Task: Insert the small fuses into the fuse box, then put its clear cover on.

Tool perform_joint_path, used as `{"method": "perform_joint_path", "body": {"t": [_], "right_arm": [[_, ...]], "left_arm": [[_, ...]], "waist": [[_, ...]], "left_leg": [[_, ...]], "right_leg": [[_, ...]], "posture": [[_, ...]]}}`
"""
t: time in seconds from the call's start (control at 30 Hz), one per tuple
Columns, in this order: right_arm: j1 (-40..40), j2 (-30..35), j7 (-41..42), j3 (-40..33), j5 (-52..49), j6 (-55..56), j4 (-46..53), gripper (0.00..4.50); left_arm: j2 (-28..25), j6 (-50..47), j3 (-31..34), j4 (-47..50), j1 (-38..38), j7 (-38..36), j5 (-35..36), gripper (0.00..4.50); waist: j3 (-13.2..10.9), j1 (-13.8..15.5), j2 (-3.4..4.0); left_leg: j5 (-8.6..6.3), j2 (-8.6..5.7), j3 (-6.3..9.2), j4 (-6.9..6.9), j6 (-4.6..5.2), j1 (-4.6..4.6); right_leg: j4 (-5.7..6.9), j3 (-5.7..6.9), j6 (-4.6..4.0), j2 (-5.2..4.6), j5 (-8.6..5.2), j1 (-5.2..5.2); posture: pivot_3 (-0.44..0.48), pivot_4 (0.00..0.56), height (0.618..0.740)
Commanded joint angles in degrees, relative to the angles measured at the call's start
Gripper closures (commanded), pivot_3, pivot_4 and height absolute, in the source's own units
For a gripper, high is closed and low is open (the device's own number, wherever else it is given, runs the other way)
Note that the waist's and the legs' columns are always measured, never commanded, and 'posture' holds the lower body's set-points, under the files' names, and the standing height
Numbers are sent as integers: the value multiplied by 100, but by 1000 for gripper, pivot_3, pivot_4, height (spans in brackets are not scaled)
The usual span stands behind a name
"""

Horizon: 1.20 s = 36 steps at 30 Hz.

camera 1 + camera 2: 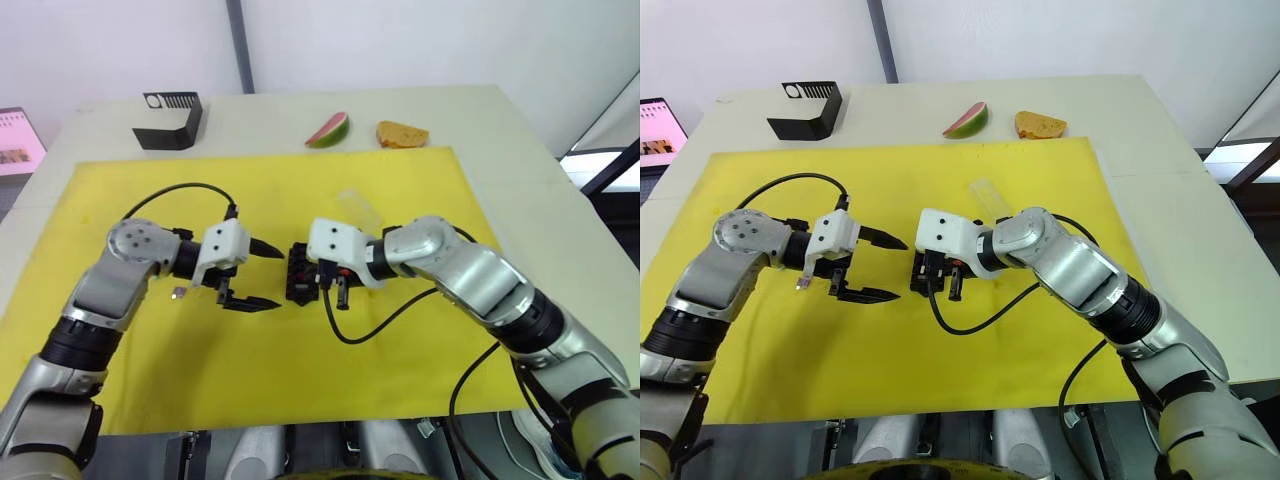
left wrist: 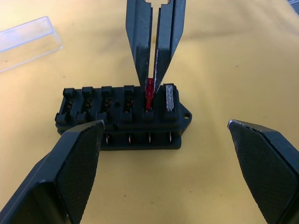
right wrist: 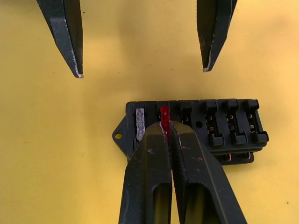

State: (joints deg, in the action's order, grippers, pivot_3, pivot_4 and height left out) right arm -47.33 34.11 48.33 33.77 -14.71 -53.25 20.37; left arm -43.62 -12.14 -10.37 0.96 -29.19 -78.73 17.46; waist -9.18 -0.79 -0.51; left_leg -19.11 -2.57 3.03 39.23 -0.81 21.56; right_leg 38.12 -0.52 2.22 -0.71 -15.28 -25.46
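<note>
The black fuse box [image 2: 93, 122] lies on the yellow mat [image 1: 400, 360] between my two grippers. My right gripper [image 3: 167, 128] is shut on a red fuse [image 2: 149, 91], which stands upright in the second slot from the box's near end. A grey fuse [image 2: 170, 97] sits in the end slot beside it, and the other slots look empty. My left gripper [image 1: 278, 277] is open just left of the box, its fingers [image 2: 70, 172] apart from it. The clear cover [image 1: 360, 208] lies flat on the mat just behind the box.
At the table's back left stands a black angular holder [image 1: 170, 120]. A watermelon slice [image 1: 328, 130] and a piece of bread [image 1: 402, 134] lie beyond the mat's far edge. A black cable [image 1: 370, 325] loops over the mat under my right arm.
</note>
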Motion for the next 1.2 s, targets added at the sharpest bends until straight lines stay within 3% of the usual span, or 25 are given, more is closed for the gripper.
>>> {"method": "perform_joint_path", "body": {"t": [0.03, 1.2], "right_arm": [[-22, -56, 58, -28, 121, 107, -8, 4500], [-644, -214, 1153, 532, 1007, 529, -563, 4500]], "left_arm": [[0, -8, 78, 112, -77, 19, 27, 52], [188, 6, 68, 308, 96, 394, -35, 52]], "waist": [[0, 2, 0], [1, -8, -1]], "left_leg": [[0, 0, 0, 0, 0, 0], [3, 0, 0, 1, -6, -6]], "right_leg": [[1, 0, 0, 0, 0, 0], [5, 0, 0, 1, 0, 3]], "posture": [[0, 150, 740], [0, 150, 740]]}}
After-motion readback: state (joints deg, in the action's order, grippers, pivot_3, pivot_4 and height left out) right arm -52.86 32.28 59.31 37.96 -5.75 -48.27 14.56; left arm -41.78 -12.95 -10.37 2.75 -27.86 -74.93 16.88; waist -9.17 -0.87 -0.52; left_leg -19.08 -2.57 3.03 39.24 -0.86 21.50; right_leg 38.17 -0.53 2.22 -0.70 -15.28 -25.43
